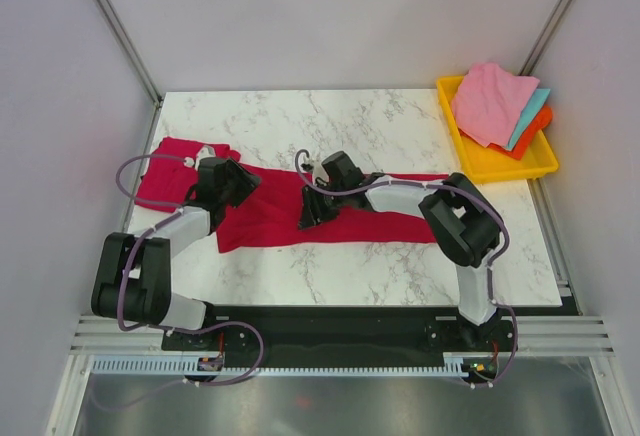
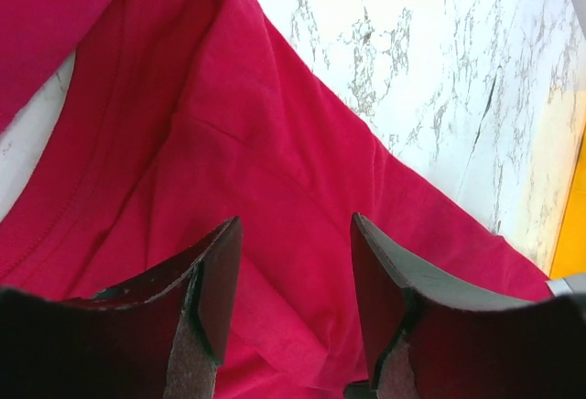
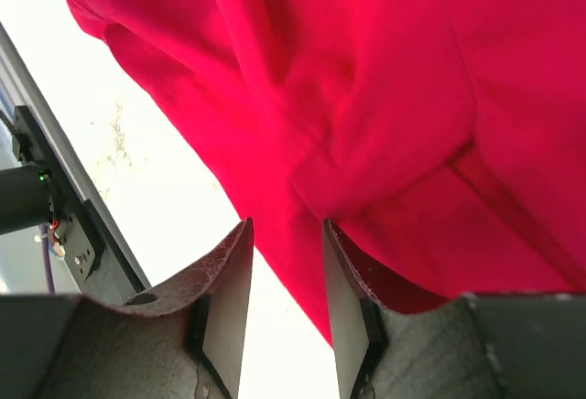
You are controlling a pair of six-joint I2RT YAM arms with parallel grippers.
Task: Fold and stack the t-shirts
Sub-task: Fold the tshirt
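Note:
A crimson t-shirt (image 1: 340, 218) lies as a long rumpled band across the middle of the marble table (image 1: 330, 121). A second crimson t-shirt (image 1: 165, 171) lies bunched at the left edge, partly under the left arm. My left gripper (image 1: 240, 184) hovers low over the band's left end. In the left wrist view my left gripper (image 2: 295, 275) is open, with a soft fold of the t-shirt (image 2: 229, 143) beneath the gap. My right gripper (image 1: 308, 216) is over the band's near edge. In the right wrist view it (image 3: 286, 266) is open, straddling the hem of the t-shirt (image 3: 385, 97), with bare table in the gap.
A yellow tray (image 1: 500, 168) stands at the back right corner and holds a pink cloth (image 1: 490, 101) over teal and orange ones. The tray's yellow edge (image 2: 569, 225) shows in the left wrist view. Frame posts rise at both back corners.

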